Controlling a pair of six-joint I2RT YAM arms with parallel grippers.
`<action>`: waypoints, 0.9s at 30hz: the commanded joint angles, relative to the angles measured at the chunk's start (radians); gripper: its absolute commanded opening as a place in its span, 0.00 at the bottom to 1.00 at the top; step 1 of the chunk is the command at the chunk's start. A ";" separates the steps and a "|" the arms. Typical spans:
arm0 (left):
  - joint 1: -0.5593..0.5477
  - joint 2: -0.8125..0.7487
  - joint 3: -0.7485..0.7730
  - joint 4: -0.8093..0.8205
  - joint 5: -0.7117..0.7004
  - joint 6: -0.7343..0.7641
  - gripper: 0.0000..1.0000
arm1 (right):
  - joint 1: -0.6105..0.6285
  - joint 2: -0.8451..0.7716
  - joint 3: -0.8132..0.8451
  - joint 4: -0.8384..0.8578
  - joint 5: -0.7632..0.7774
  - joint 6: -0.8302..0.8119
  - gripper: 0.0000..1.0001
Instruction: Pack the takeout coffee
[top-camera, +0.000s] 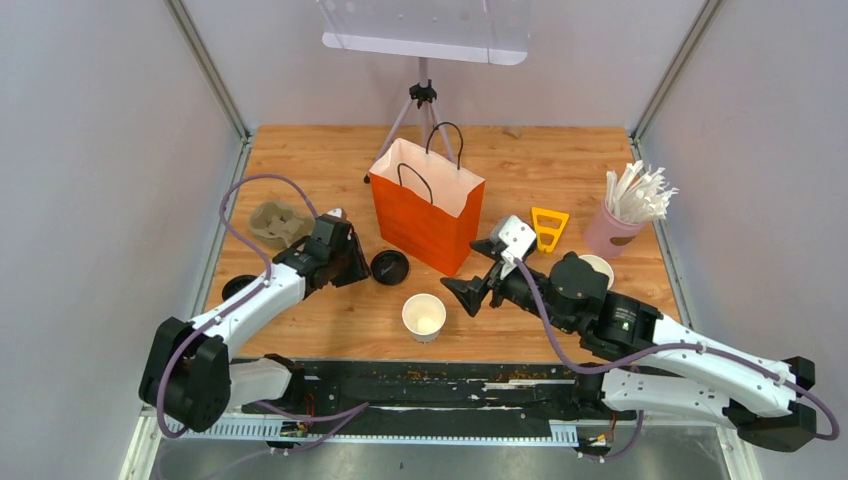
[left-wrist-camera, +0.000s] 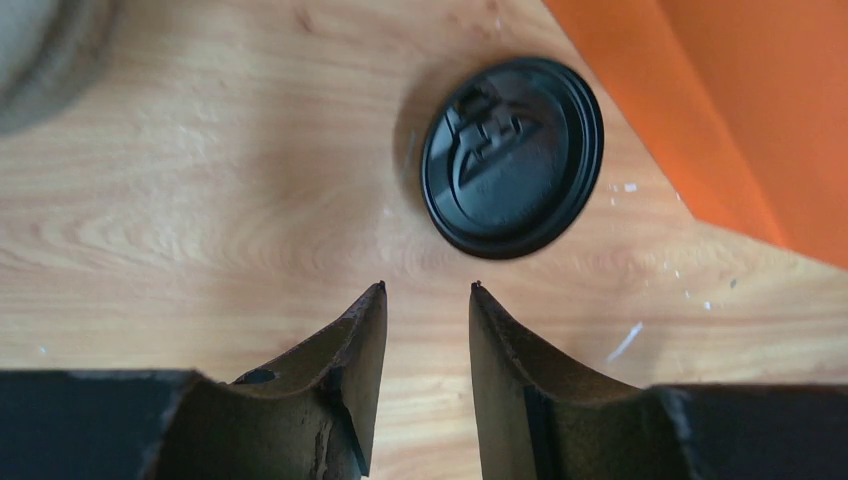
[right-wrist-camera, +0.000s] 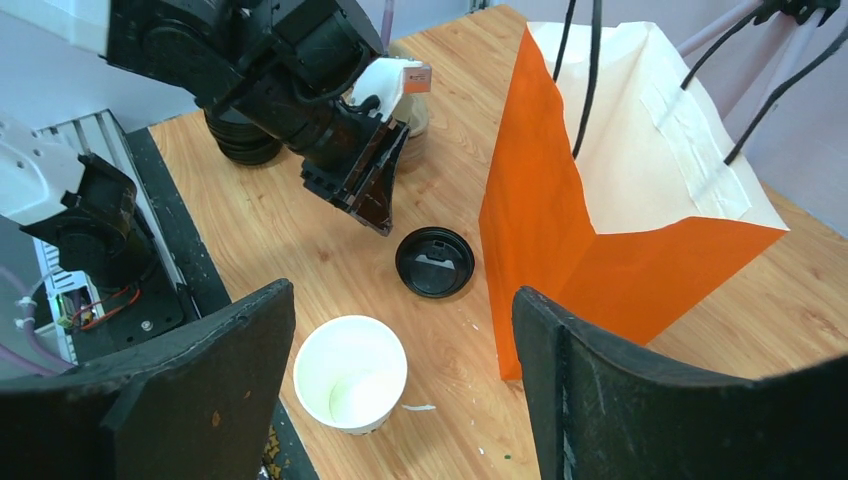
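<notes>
Now: white cup (top-camera: 424, 316) stands uncapped at the desk's (top-camera: 330, 160) near edge; its black lid (left-wrist-camera: 512, 157) lies flat near the orange bag (top-camera: 425, 215). Left hand (left-wrist-camera: 428, 290) half-parted, empty, just short of the lid. Right hand (right-wrist-camera: 400, 300) wide, empty, near the cup. I judge the cup light, crushable: grip mid-wall, gently. Lid thin, slick: pinch its rim.

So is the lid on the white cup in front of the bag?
Off. The cup stands open-topped, and a black lid lies flat beside it, apart.

An open white cup (top-camera: 424, 316) stands near a black lid (top-camera: 390, 267) lying beside the orange bag (top-camera: 425, 215).
</notes>
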 joint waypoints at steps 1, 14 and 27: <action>-0.001 0.042 0.029 0.120 -0.145 0.041 0.44 | -0.001 -0.057 0.018 0.001 0.004 0.035 0.79; -0.001 0.222 0.026 0.280 -0.128 0.054 0.45 | -0.001 -0.069 -0.012 -0.016 0.015 0.037 0.80; -0.004 0.239 0.004 0.273 -0.153 0.070 0.28 | -0.001 -0.082 -0.043 0.005 0.038 0.001 0.80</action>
